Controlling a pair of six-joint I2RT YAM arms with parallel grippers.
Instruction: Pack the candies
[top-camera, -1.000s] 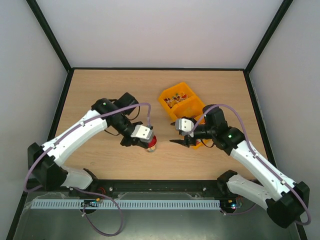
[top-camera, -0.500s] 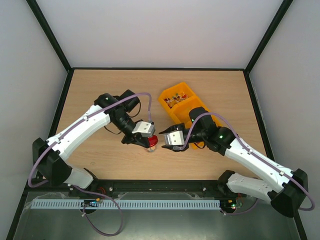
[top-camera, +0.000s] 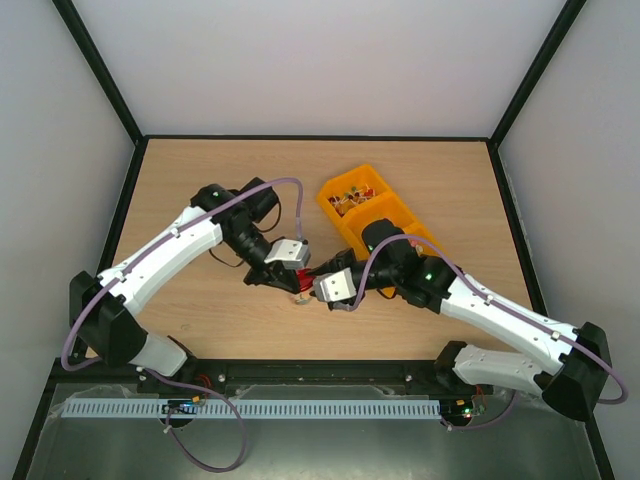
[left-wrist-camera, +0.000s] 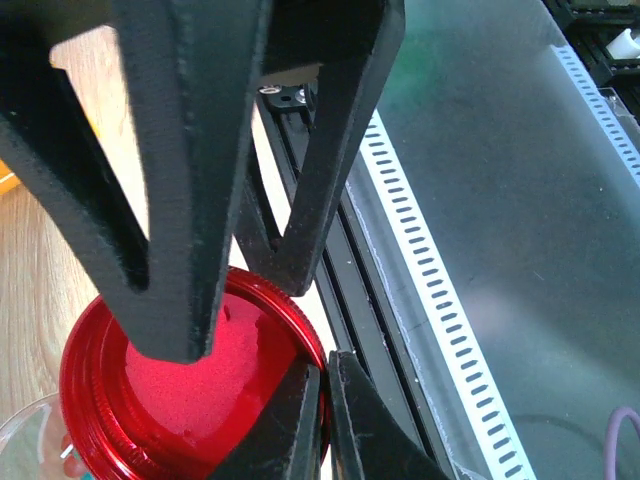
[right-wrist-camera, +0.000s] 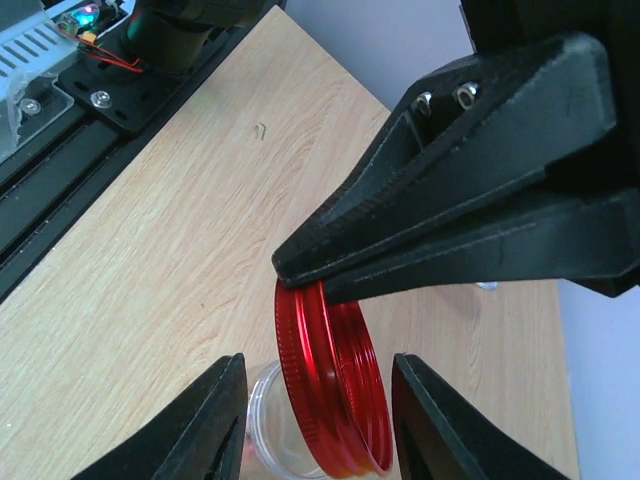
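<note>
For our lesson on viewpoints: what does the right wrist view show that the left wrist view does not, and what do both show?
Right wrist only: the red lid edge-on, the right gripper straddling it with gaps either side. Left wrist only: the lid's flat face. Both: the left gripper pinching the lid's rim, the clear jar close by, and the wooden table.
</note>
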